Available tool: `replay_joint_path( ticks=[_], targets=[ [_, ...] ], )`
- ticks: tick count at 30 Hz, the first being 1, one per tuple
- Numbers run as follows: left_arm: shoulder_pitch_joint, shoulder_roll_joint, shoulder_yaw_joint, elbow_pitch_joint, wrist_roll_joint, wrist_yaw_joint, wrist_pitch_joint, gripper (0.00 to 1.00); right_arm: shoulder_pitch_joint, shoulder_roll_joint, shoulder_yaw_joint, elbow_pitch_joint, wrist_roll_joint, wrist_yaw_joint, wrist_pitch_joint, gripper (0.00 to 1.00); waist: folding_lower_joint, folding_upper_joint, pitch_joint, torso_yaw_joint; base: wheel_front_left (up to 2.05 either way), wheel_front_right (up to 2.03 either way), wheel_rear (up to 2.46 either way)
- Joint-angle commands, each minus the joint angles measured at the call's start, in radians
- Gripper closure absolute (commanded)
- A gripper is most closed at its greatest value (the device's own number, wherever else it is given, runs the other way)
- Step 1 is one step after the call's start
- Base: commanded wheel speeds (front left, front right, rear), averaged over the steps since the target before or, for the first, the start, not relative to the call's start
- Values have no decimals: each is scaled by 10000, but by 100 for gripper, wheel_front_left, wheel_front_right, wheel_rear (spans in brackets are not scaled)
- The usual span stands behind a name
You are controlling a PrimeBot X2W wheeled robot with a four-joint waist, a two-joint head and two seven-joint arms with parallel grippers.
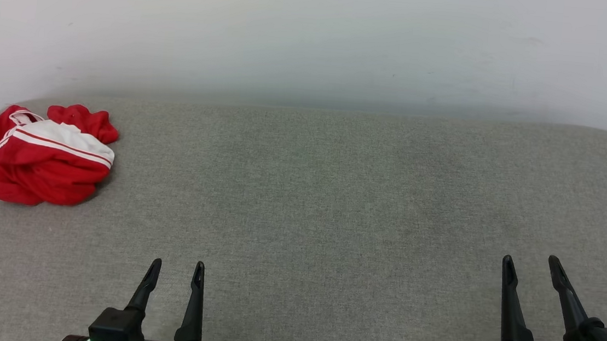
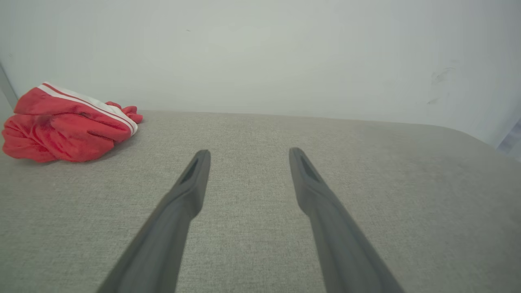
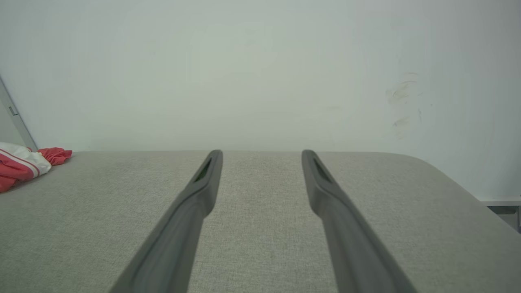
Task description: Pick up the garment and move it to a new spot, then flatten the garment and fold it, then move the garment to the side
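Head view, and you've got the garment (image 1: 46,162) bunched into a red heap at the far left corner of the grey fabric-topped counter (image 1: 334,195), with a white panel and red-and-white stripe trim lying over its top. Nothing is touching it. Your left gripper (image 1: 177,265) sits at the near edge, fingers spread and empty, well apart from the heap. Your right gripper (image 1: 531,261) is at the near right, fingers spread too, holding nothing, and farther off again.

So the pick-up hasn't begun, by my reading, and the left arm is your natural choice. Take it forward and left, then come down on the heap from above rather than ploughing in from the side, because loose jersey cloth will likely slide and bunch. Aim for the raised fold near the striped trim, where there's bulk to pinch. A grip on one thin layer would probably just drag the rest. The heap lies close to the counter's left edge and the wall (image 1: 315,39), so watch your clearance there. Let the cloth hang free before carrying it towards the open middle.

Writing? None readable. The shirt is too crumpled to show any lettering, number or brand, and the left wrist view adds only creases and stripes.
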Motion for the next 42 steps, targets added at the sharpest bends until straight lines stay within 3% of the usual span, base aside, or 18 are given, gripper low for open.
replay_joint_path(
  ticks=[1, 13, 33, 42],
  targets=[
    [19, -15, 22, 4, 203, -54, -70, 0, 8, 15, 6, -22, -126, -3, -69, 0, 0, 0, 7, 1, 0, 0, 0],
    [-101, -78, 29, -81, 626, -195, -199, 0, 77, 16, 52, 28, -422, -3, -193, 0, 0, 0, 87, 542, 0, 0, 0],
    [228, -76, 346, -102, 693, -293, -199, 0, 228, 16, 703, 146, -206, -5, -192, 0, 0, 0, -90, 3569, 0, 0, 0],
    [281, -78, 244, -139, 776, -362, -199, 0, 251, 12, 881, 310, 8, -5, -192, 0, 0, 0, -169, 4565, 0, 0, 0]
  ],
)
